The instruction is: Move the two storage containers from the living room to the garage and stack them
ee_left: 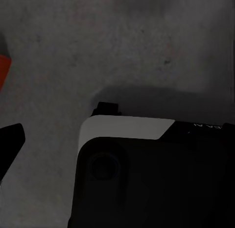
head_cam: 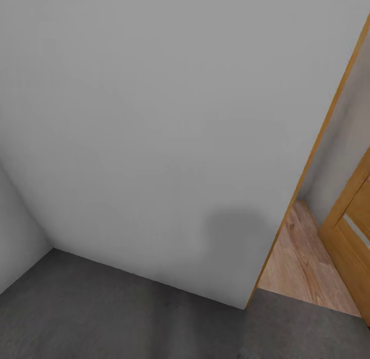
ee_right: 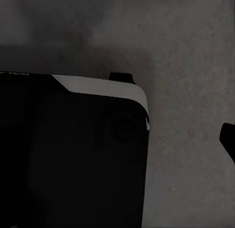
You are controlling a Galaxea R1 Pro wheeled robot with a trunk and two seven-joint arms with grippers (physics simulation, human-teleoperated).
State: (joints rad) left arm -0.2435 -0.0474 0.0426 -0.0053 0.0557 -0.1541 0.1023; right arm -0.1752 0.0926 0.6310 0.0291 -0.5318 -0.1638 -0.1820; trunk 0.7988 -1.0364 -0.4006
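I am in the garage, facing a plain white wall that meets the dark grey concrete floor. In the left wrist view a small orange-red sliver lies on the floor at the picture's edge. It has the colour of a storage container, but too little shows to be sure. One black fingertip of my left gripper hangs over the floor, apart from that sliver. In the right wrist view a single black fingertip of my right gripper hangs over bare concrete. Nothing shows between the fingers of either gripper.
An orange wooden door frame edges a doorway at the right, with light wood-plank floor beyond and the orange door swung open. A second white wall forms a corner at the left. My black-and-white base sits below both wrists.
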